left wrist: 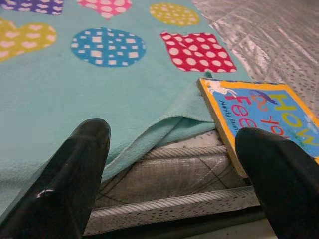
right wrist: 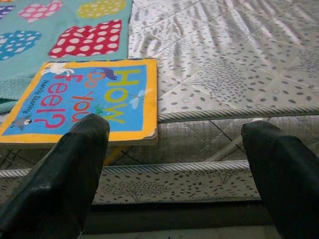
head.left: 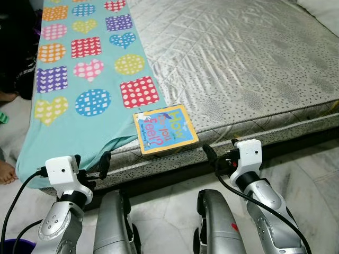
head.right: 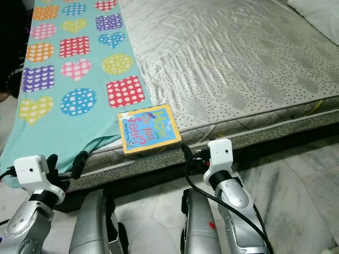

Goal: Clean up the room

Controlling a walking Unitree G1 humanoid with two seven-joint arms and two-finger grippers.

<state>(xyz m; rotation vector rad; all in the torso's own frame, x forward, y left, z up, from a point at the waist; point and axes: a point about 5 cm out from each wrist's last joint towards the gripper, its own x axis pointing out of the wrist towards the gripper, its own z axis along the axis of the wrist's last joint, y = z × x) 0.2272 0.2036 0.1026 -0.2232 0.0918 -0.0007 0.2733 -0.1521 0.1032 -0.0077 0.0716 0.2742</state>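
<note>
A blue board book with a yellow border [head.left: 165,128] lies flat at the front edge of the grey quilted mattress [head.left: 249,63], its near side jutting slightly over the edge. It shows in the left wrist view [left wrist: 269,114] and the right wrist view [right wrist: 87,99]. My left gripper [head.left: 90,165] is open, low in front of the mattress edge and left of the book, in front of the teal blanket's hanging edge. My right gripper [head.left: 222,153] is open, just right of the book at the mattress side. Neither touches anything.
A teal blanket with dotted hearts and squares [head.left: 79,79] covers the mattress's left part and hangs over its corner. A person's bare foot [head.left: 6,172] rests on the tiled floor [head.left: 307,169] at far left. A white pillow [head.right: 318,16] lies at the back right.
</note>
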